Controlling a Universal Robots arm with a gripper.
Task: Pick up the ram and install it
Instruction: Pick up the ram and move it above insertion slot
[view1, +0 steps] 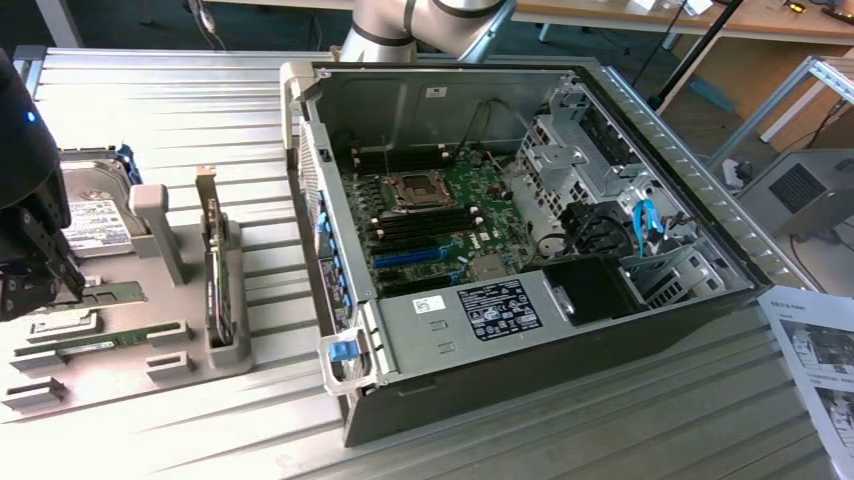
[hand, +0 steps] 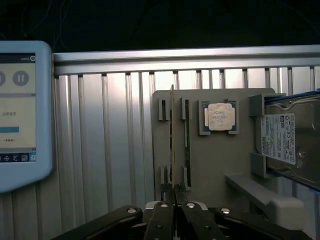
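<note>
Ram in tool grip, at tray slots

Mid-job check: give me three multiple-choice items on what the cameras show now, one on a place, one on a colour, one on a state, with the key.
1. Where does the silver processor chip lie?
A. in a recess of the gray holder tray
B. in the motherboard socket
C. on the printed sheet

2. What colour is the flat cable by the drive bays in the open case?
A. red
B. blue
C. yellow

3. How does the gripper stand?
A. open above the case
B. shut on the hard drive
C. shut on the ram

Key: 1 A, the chip sits in the tray's square recess; 2 B, it shows bright blue against the black bay; 3 C, its jaws meet on the thin stick's middle.
</note>
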